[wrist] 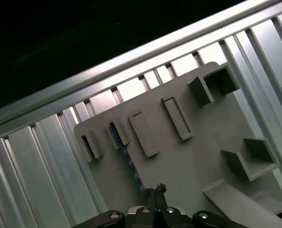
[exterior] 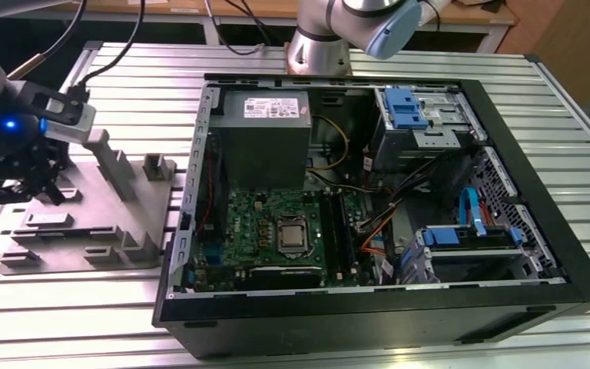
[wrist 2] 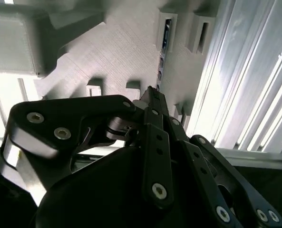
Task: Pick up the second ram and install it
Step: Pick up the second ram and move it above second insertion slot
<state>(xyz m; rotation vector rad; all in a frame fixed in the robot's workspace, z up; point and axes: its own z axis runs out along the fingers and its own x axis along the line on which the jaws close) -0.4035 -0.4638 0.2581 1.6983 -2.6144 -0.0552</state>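
Seemingly the second ram (wrist: 128, 160) in gray fixture (wrist: 198, 161).

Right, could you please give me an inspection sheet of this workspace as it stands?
Surface: ribbed aluminium table bearing a grey plastic fixture plate.
Job's things: thin blue-green ram stick standing on edge in the fixture plate.
Clutter: nothing seen.
Grippers: black claw over the fixture plate, close to one end of the stick.
Cables: black cables at the table's far edge; orange cables inside the case.
Surroundings: open black computer case holding a green motherboard.
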